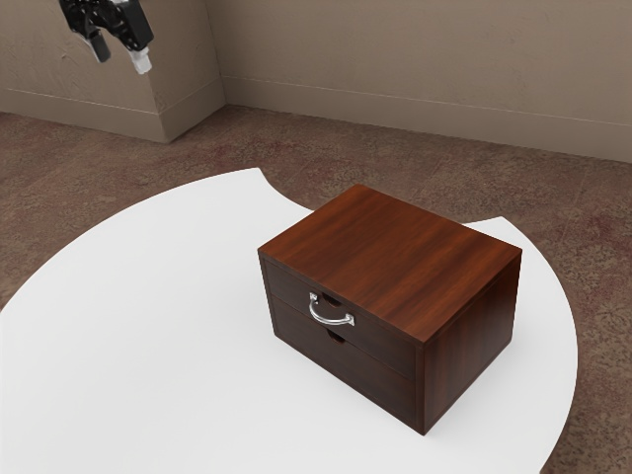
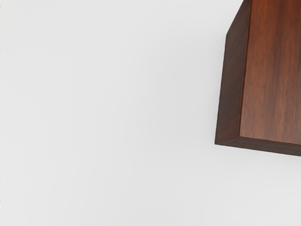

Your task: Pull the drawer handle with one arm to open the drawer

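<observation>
White table (image 1: 148, 326) bears a shut dark-wood drawer (image 1: 380, 338) with silver handle (image 1: 330, 314); the fingers (image 1: 142, 61) hang apart.

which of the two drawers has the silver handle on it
The upper drawer: the silver handle sits on its front; the lower drawer has only a notch.

Wooden cabinet (image 2: 270, 80) on white table (image 2: 108, 117)

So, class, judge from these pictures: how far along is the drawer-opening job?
Nothing done yet: the drawer sits flush in the cabinet. In hand: the jaws hang open at the exterior view's upper left, far from the handle. Left: reach, grip, pull.
</observation>
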